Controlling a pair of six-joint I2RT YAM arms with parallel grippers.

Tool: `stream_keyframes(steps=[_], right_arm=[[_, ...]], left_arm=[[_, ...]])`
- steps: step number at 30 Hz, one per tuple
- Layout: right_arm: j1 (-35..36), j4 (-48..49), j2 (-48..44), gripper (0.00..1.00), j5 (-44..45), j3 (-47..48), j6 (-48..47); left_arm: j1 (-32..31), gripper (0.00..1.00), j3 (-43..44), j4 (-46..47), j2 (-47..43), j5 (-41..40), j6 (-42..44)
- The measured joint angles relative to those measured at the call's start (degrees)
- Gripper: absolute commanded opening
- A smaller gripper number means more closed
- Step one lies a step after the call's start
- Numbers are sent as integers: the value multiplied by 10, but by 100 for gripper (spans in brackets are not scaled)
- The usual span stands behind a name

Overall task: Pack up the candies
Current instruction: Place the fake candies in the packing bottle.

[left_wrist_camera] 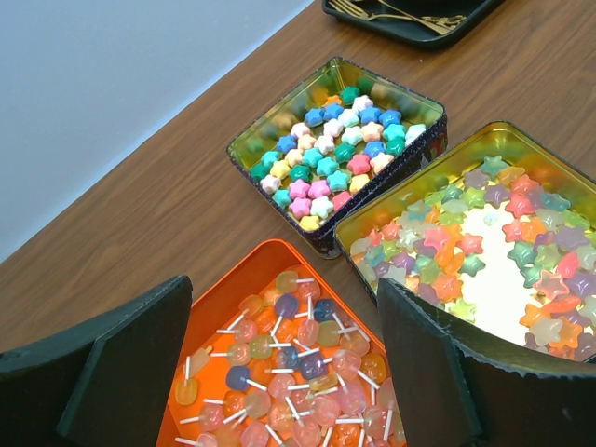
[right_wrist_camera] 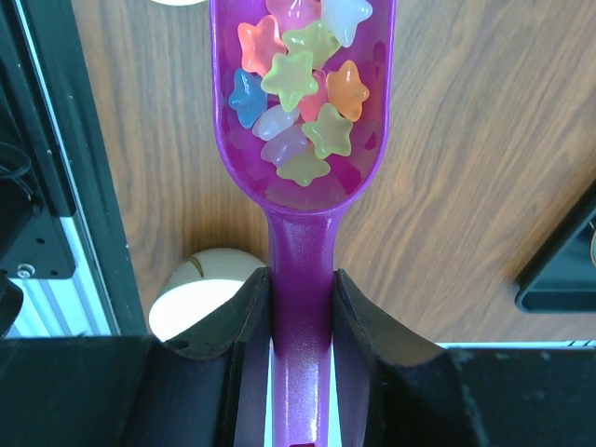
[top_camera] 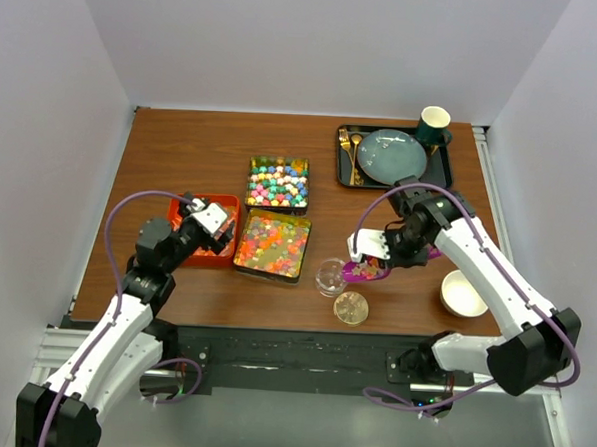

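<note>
Right gripper (right_wrist_camera: 300, 298) is clamped on the handle of the purple plastic scoop (right_wrist_camera: 300, 233), and its bowl holds a heap of translucent star-shaped candies (right_wrist_camera: 298, 88). The scoop's long axis runs straight out from the jaws. The small clear round cup (top_camera: 331, 276) sits just beside the bowl end, so I'd say the right arm's nearer. Left gripper (left_wrist_camera: 289, 349) hangs wide open over the orange tray of lollipops (left_wrist_camera: 223, 303) — holding nothing.

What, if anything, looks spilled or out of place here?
Nothing stands out: the table shows no spills, the star candies sit inside the purple scoop gripped by the right end effector, and the tins sit upright.
</note>
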Motion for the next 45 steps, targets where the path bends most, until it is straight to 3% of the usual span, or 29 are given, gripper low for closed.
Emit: stream_keyframes(steps=[11, 34, 45], right_arm=[[25, 3, 65, 0, 42, 18, 38], [113, -1, 84, 0, 132, 61, 62], [140, -1, 88, 0, 173, 76, 64]], left_arm=[[8, 86, -30, 3, -28, 0, -10], [12, 87, -43, 4, -45, 7, -14], [12, 84, 2, -10, 39, 70, -47]])
